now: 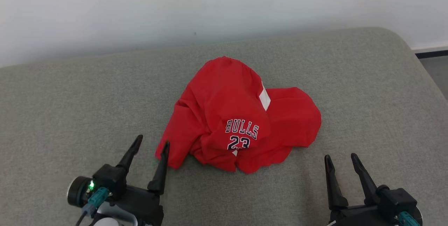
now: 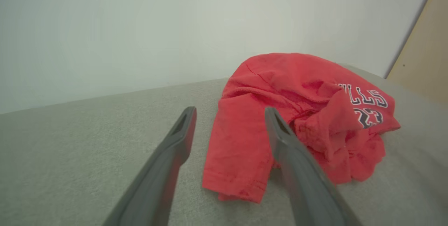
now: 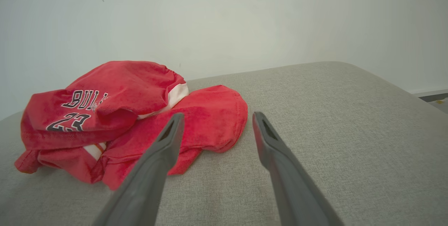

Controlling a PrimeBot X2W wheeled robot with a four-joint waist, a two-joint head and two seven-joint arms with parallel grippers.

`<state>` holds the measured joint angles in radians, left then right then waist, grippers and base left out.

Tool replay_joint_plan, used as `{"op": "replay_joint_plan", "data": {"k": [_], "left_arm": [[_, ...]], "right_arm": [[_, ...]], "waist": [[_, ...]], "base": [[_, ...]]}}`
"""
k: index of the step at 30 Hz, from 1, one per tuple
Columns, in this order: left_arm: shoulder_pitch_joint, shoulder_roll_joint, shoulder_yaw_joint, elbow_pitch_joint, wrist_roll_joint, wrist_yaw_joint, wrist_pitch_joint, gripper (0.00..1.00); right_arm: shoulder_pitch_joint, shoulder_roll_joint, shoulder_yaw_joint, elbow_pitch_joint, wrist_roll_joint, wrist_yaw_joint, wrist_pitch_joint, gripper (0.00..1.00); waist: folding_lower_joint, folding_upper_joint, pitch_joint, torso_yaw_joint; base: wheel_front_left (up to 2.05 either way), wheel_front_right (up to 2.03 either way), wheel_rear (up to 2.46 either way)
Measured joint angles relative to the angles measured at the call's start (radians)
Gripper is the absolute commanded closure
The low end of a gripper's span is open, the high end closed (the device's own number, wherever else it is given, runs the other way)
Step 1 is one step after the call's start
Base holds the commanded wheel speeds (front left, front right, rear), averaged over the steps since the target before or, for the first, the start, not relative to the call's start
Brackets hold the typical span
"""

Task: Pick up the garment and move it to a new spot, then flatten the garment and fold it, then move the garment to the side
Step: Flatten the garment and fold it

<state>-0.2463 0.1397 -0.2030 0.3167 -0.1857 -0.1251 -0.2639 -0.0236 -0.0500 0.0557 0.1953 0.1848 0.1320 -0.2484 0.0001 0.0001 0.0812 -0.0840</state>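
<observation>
Garment (image 1: 224, 107), crumpled, on grey cushion (image 1: 70, 114)

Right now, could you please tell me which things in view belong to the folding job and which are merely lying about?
For the job:
- red garment, crumpled
- left gripper, open at its near corner
- right gripper, open, apart from it

Just there:
- grey cushion under it all
- white wall
- floor
</observation>
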Motion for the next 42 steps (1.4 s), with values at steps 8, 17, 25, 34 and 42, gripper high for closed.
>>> {"op": "replay_joint_plan", "data": {"k": [8, 17, 25, 34, 42], "left_arm": [[-0.044, 0.017, -0.063, 0.115, -0.002, -0.006, 0.000, 0.00], [-0.088, 0.036, -0.115, 0.248, 0.006, -0.006, 0.000, 0.00], [-0.168, 0.042, -0.083, 0.306, 0.024, 0.002, 0.000, 1.00], [-0.329, 0.059, -0.071, 0.265, 0.030, 0.000, 0.000, 1.00], [-0.617, 0.104, -0.196, 0.219, 0.007, -0.006, 0.000, 1.00]], "right_arm": [[-0.035, 0.000, 0.006, 0.008, 0.007, 0.000, -0.008, 0.00], [-0.058, 0.000, 0.005, 0.014, 0.008, 0.000, -0.012, 0.00], [-0.067, 0.000, 0.006, 0.015, 0.009, 0.000, -0.013, 0.00], [-0.067, 0.000, 0.013, 0.016, 0.039, 0.000, -0.015, 0.00], [-0.041, 0.000, 0.006, 0.024, 0.058, 0.000, -0.016, 0.00]], "waist": [[0.0000, 0.0000, 0.047, -0.047], [0.0001, 0.0001, 0.096, -0.091], [-0.0001, 0.0000, 0.108, -0.098], [-0.0001, 0.0000, 0.087, -0.101], [-0.0002, 0.0001, 0.050, -0.124]], "base": [[0.00, 0.00, 0.00], [0.00, 0.00, 0.00], [0.00, 0.00, 0.00], [0.00, 0.00, 0.00], [0.00, 0.00, 0.00]]}}
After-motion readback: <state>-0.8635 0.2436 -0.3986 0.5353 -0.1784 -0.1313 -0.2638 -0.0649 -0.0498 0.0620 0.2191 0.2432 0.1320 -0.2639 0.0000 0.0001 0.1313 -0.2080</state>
